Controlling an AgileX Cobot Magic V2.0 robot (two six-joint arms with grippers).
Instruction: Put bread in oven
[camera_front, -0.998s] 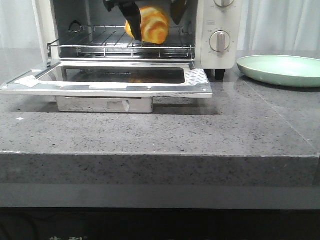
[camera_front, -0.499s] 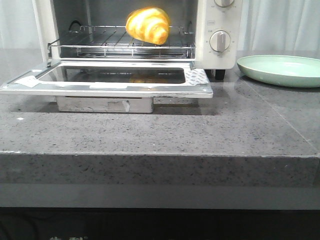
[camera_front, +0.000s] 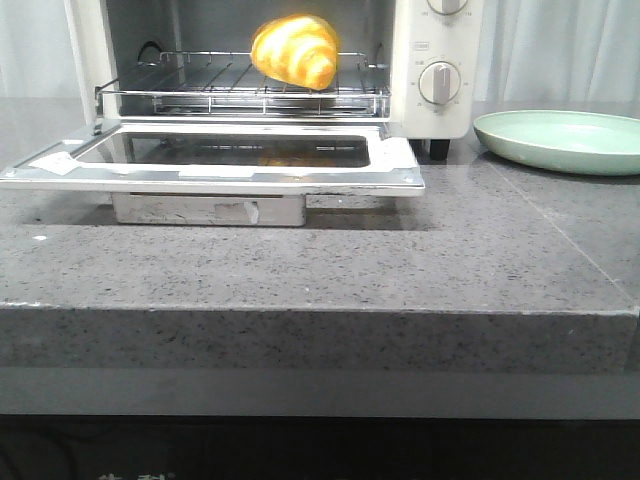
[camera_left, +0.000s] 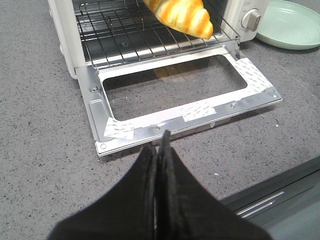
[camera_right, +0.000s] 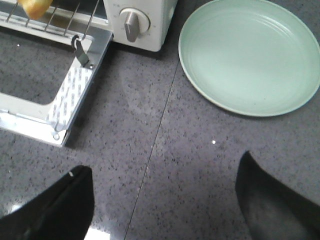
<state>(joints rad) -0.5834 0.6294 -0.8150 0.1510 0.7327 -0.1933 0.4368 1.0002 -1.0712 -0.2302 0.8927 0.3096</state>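
Observation:
The bread (camera_front: 295, 50), a glossy golden-orange roll with pale stripes, rests on the wire rack (camera_front: 200, 80) inside the white oven (camera_front: 440, 110), whose glass door (camera_front: 220, 150) lies open and flat. It also shows in the left wrist view (camera_left: 182, 16) and, as a sliver, in the right wrist view (camera_right: 35, 7). My left gripper (camera_left: 160, 145) is shut and empty, above the counter in front of the door's edge. My right gripper (camera_right: 162, 172) is open and empty over bare counter, between the door's corner and the plate. Neither gripper shows in the front view.
A pale green round plate (camera_front: 560, 140) sits on the grey stone counter (camera_front: 320, 260) to the right of the oven; it also shows in the right wrist view (camera_right: 250, 55). The oven's dials (camera_front: 440, 82) face forward. The counter's front edge (camera_front: 320, 310) runs across the view.
About two seconds ago an open gripper was over the bread on the rack. It drew back out of the front view; the bread still lies on the rack.

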